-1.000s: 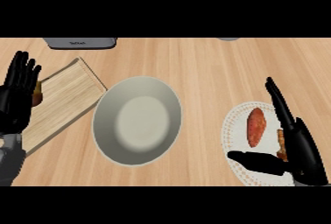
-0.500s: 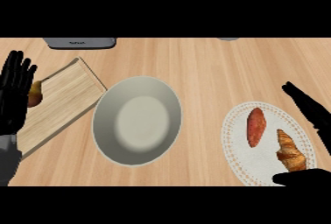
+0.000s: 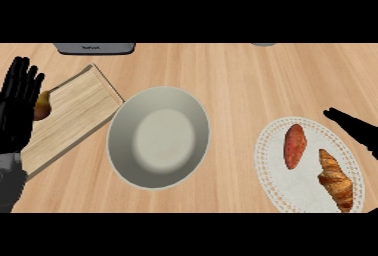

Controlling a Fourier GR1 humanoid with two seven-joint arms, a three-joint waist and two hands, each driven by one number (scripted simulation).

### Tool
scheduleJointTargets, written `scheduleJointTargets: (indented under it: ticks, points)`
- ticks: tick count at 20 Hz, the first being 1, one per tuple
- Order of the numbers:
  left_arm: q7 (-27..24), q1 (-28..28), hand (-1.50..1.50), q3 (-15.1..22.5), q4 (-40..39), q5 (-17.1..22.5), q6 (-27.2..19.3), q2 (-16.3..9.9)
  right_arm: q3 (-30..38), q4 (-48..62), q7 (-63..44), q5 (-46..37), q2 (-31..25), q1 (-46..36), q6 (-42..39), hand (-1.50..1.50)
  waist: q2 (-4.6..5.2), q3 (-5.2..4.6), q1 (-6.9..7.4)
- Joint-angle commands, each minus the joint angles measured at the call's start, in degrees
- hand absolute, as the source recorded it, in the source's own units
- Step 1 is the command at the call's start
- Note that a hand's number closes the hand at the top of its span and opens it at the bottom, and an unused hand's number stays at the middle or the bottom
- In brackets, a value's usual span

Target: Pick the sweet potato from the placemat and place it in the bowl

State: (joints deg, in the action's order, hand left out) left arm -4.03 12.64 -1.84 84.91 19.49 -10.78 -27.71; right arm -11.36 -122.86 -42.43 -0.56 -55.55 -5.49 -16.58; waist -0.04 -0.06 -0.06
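While you looked down at the counter (image 3: 244, 75), the sweet potato (image 3: 294, 146) lay on the white placemat (image 3: 280, 186) at the right, just beside a croissant (image 3: 336, 179) and apart from it; the bowl (image 3: 158, 137) sat mid-counter, well left of the placemat; your right hand (image 3: 356, 129) came in from the right edge, fingers straight and holding nothing, near the mat's upper corner; your left hand (image 3: 18, 107) rested at the left edge, fingers up and spread, over a wooden board (image 3: 70, 110); something yellowish showed beside it, too hidden to tell.
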Motion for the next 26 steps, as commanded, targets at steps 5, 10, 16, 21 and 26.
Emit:
scheduleJointTargets:
  ticks: [5, 10, 16, 21, 26]
  points:
    - [3.22, 1.43, 0.0, 0.96, 2.75, -3.68, -1.57, 4.07, -0.55, 3.06, -2.8, -3.93, 8.02, -2.33, -6.29, -1.5, 0.02, 0.05, 0.2]
    - [0.89, -1.72, 0.0, -2.21, 1.95, -4.43, 1.33, 4.19, 2.31, 7.5, 2.06, -8.07, 11.69, 0.78, -9.91, -1.5, 0.0, 0.06, 0.04]
    - [-0.76, 1.21, 0.0, -3.8, -2.14, -4.9, 4.31, 4.75, 0.91, 20.21, 12.56, -18.02, 16.61, -0.1, -8.7, -1.5, 0.1, 0.07, 0.14]
    - [0.56, 2.54, 0.0, -4.78, -3.06, -6.51, 4.55, 6.04, 2.48, 23.92, 16.16, -23.33, 19.9, -0.12, -8.91, -1.5, 0.07, 0.06, 0.01]
    - [-1.29, 2.42, 0.0, -8.03, -4.38, -5.88, 6.96, 4.98, 3.15, 28.87, 25.72, -27.47, 22.0, 1.6, -5.47, -1.5, 0.08, 0.06, -0.07]
